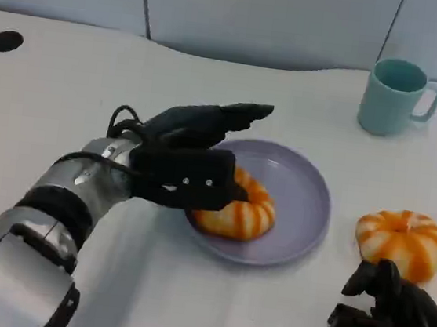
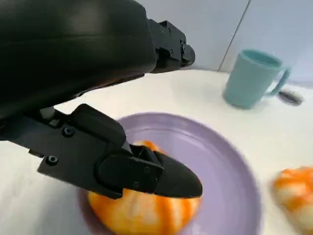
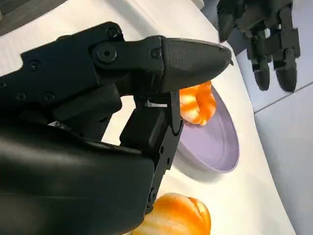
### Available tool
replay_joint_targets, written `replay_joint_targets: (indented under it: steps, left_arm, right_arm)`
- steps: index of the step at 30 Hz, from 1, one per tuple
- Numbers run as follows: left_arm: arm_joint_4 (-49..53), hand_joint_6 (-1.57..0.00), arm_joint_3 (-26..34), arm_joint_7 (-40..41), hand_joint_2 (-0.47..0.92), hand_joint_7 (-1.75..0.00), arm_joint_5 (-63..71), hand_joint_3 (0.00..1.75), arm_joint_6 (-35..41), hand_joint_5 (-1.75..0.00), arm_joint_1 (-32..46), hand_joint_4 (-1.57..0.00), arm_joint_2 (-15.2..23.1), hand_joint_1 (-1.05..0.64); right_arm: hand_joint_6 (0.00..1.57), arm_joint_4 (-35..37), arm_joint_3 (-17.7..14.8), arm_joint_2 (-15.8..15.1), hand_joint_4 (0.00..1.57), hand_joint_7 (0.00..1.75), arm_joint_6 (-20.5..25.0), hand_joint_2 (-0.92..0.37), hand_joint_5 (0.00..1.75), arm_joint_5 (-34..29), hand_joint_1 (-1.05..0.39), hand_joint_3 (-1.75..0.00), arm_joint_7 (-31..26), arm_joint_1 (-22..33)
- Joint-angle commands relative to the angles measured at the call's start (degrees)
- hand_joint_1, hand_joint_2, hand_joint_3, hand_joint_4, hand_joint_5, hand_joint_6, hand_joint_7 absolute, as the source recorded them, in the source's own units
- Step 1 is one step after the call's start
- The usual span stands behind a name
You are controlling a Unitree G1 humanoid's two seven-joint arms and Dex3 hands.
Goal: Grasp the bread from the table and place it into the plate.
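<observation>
The left hand (image 1: 192, 156) hovered over the near left part of the purple plate (image 1: 302, 190), fingers spread wide and holding nothing, just above one bread (image 1: 237, 207) that already lay inside the plate, probably freshly set down. A second bread (image 1: 401, 242) sat on the counter (image 1: 52, 97) right of the plate, with the right hand (image 1: 390, 321) just near of it, fingers loosely curled and empty. A teal mug (image 1: 396, 97) stood far right.
</observation>
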Motion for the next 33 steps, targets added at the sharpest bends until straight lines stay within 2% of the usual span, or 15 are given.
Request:
replay_joint_targets:
  steps: [1, 5, 9, 11, 16, 18, 20, 21, 22, 23, 24, 28, 31, 32, 33]
  left_arm:
    - [-1.95, -0.12, 6.30, -6.85, 0.92, -0.06, -7.88, 0.24, -2.92, -0.08, 4.32, -0.13, 1.43, -0.83]
    - [-5.51, -0.19, 15.79, -15.86, 0.92, -0.08, -20.74, 0.24, -4.20, -0.14, 11.38, -0.21, 0.35, -0.79]
    - [-10.69, -0.36, 22.37, -18.52, 0.92, -0.13, -29.61, 0.33, -4.59, -0.30, 18.63, -0.45, -1.14, -0.72]
    - [-13.41, -0.42, 24.16, -19.71, 0.92, -0.12, -32.35, 0.36, -3.79, -0.38, 21.50, -0.49, -1.52, -0.71]
    - [-20.32, -0.53, 27.86, -24.67, 0.92, -0.09, -40.04, 0.31, 2.62, -0.54, 26.44, -0.49, -3.37, -0.66]
    - [-27.63, -0.62, 30.42, -27.72, 0.92, -0.13, -47.43, 0.33, 11.06, -0.71, 31.69, -0.54, -4.85, -0.62]
    - [-34.65, -0.72, 31.72, -27.76, 0.92, -0.22, -52.24, 0.32, 19.42, -0.93, 36.01, -0.58, -5.69, -0.61]
    - [-37.89, -0.74, 31.78, -26.23, 0.92, -0.24, -52.97, 0.32, 22.59, -0.97, 37.91, -0.59, -5.87, -0.61]
    - [-41.24, -0.75, 31.80, -24.21, 0.92, -0.33, -53.48, 0.32, 25.78, -1.09, 40.06, -0.59, -6.31, -0.62]
    - [-43.90, -0.67, 31.81, -22.71, 0.92, -0.66, -53.69, 0.32, 28.24, -1.30, 41.64, -0.58, -6.65, -0.64]
    - [-45.97, -0.62, 31.83, -21.62, 0.92, -0.83, -53.76, 0.32, 30.16, -1.37, 42.76, -0.57, -6.90, -0.64]
    - [-50.88, -0.55, 31.32, -21.62, 0.92, -1.26, -55.36, 0.34, 38.00, -1.63, 47.60, -0.60, -7.11, -0.62]
    - [-54.88, -0.53, 31.18, -20.02, 0.92, -1.38, -55.42, 0.35, 41.40, -1.71, 50.92, -0.62, -7.80, -0.62]
    - [-56.31, -0.49, 31.04, -19.31, 0.92, -1.53, -55.29, 0.37, 42.42, -1.73, 51.86, -0.64, -7.96, -0.62]
    - [-57.34, -0.48, 30.96, -18.82, 0.92, -1.59, -55.17, 0.37, 43.20, -1.74, 52.43, -0.65, -8.06, -0.62]
  right_arm:
    - [1.16, 1.23, -0.48, -0.44, 1.30, 1.09, 0.82, -0.92, 1.16, -0.52, -0.46, -0.45, -0.87, 0.85]
    - [1.17, 1.61, -0.39, -0.23, 1.30, 1.08, 0.59, -0.92, 1.16, -0.88, -0.47, -0.42, -1.49, 0.51]
    - [1.16, 1.81, -0.10, -0.61, 1.31, 1.07, -0.21, -0.92, 1.17, -1.19, -0.45, -0.47, -0.73, 0.51]
    - [1.16, 1.63, -0.12, -0.58, 1.31, 1.07, -0.14, -0.92, 1.17, -1.29, -0.45, -0.48, -1.05, 0.56]
    - [1.16, 2.01, -0.45, -0.55, 1.29, 1.06, -0.37, -0.92, 1.17, -0.81, -0.44, -0.47, -0.51, 0.47]
    - [1.16, 1.85, -0.39, -0.79, 1.29, 1.07, -0.37, -0.92, 1.17, -1.02, -0.45, -0.47, -0.50, 0.40]
    - [1.17, 2.02, -0.24, -1.06, 1.28, 1.06, -0.88, -0.92, 1.17, -1.40, -0.45, -0.46, -0.26, 0.29]
    - [1.17, 2.18, -0.26, -1.10, 1.28, 1.06, -0.97, -0.92, 1.18, -1.35, -0.46, -0.46, -0.06, 0.22]
    - [1.17, 2.05, -0.15, -1.17, 1.28, 1.06, -0.91, -0.92, 1.18, -1.59, -0.46, -0.46, -0.21, 0.23]
    - [1.17, 1.94, -0.08, -1.21, 1.29, 1.06, -0.84, -0.92, 1.18, -1.77, -0.46, -0.46, -0.34, 0.24]
    - [1.17, 1.86, -0.03, -1.22, 1.29, 1.06, -0.80, -0.92, 1.18, -1.91, -0.47, -0.46, -0.44, 0.25]
    - [1.18, 0.88, 0.16, -1.25, 1.29, 1.07, 0.53, -0.92, 1.19, -1.82, -0.48, -0.45, -0.87, 0.40]
    - [1.16, 0.38, 0.35, -1.30, 1.29, 1.08, 0.66, -0.92, 1.19, -1.89, -0.47, -0.46, -0.75, 0.62]
    - [1.17, 0.34, 0.31, -1.26, 1.29, 1.08, 0.52, -0.92, 1.19, -1.85, -0.47, -0.46, -0.65, 0.67]
    - [1.17, 0.33, 0.27, -1.23, 1.29, 1.09, 0.42, -0.92, 1.19, -1.81, -0.47, -0.46, -0.58, 0.69]
